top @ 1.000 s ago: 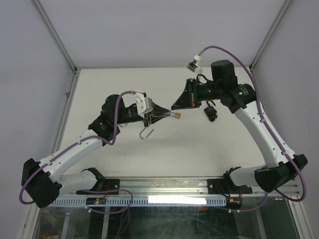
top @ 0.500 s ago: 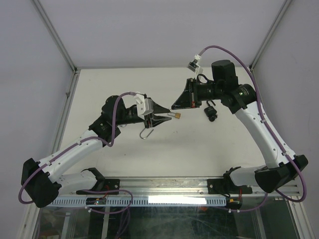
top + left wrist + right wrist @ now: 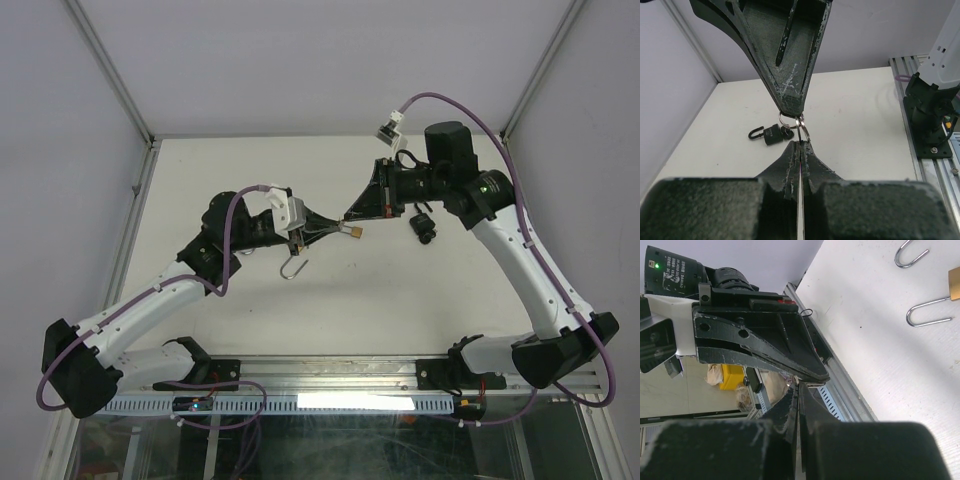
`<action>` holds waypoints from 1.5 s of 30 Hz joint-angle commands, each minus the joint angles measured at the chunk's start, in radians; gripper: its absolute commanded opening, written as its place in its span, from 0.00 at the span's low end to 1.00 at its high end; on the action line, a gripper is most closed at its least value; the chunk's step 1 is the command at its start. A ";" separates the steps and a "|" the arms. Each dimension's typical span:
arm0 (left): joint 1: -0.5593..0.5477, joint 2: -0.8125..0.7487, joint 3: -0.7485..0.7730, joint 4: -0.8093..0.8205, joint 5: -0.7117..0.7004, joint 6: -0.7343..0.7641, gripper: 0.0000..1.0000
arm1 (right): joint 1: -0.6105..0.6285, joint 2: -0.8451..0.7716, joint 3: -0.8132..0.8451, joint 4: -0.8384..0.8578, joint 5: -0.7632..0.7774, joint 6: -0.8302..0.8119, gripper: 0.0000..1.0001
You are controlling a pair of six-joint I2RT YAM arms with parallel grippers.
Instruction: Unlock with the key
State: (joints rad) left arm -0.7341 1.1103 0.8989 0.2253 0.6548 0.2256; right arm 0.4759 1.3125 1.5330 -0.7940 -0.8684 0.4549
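My left gripper (image 3: 335, 232) and right gripper (image 3: 347, 214) meet tip to tip above the table's middle. In the left wrist view my left gripper (image 3: 800, 144) is shut on the thin key (image 3: 799, 134). Its key ring (image 3: 790, 120) hangs at the shut tip of the right gripper (image 3: 792, 107). In the right wrist view my right gripper (image 3: 799, 387) is shut against the left gripper's tip (image 3: 815, 377). A brass padlock (image 3: 355, 232) lies below the tips and shows at the right wrist view's edge (image 3: 955, 282). A black padlock (image 3: 425, 226) lies to the right (image 3: 771, 135).
A loose silver shackle (image 3: 293, 268) lies on the white table in front of the left gripper; it also shows in the right wrist view (image 3: 910, 255). Metal rails (image 3: 330, 375) edge the table at the front, and grey walls stand at the sides.
The left gripper opened, turned a little and shut again on the key. Both grippers stay tip to tip at the key. The padlocks have not moved.
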 commanded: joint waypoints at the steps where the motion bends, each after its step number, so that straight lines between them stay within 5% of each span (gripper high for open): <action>1: -0.008 -0.038 0.041 0.021 -0.009 -0.009 0.00 | 0.000 -0.039 -0.007 0.047 -0.008 0.010 0.00; 9: -0.008 -0.036 0.081 -0.064 -0.056 -0.125 0.00 | -0.005 -0.060 -0.062 0.030 0.002 -0.009 0.00; 17: -0.019 -0.008 0.154 -0.264 -0.100 -0.037 0.00 | -0.023 -0.062 -0.070 -0.028 -0.005 -0.058 0.04; 30: -0.027 -0.015 0.068 -0.188 -0.009 -0.046 0.01 | -0.031 -0.084 -0.086 0.046 -0.025 0.001 0.00; 32: -0.028 -0.013 0.056 -0.137 -0.029 -0.047 0.27 | -0.031 -0.094 -0.090 0.062 -0.028 0.015 0.00; 34: -0.027 -0.006 0.045 -0.109 -0.025 -0.054 0.38 | -0.032 -0.101 -0.095 0.077 -0.027 0.028 0.00; 45: -0.065 0.026 0.005 0.059 -0.069 -0.061 0.34 | -0.034 -0.112 -0.099 0.099 -0.026 0.045 0.00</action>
State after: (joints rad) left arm -0.7776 1.1263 0.9012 0.1585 0.6201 0.1711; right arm 0.4484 1.2354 1.4281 -0.7509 -0.8738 0.4774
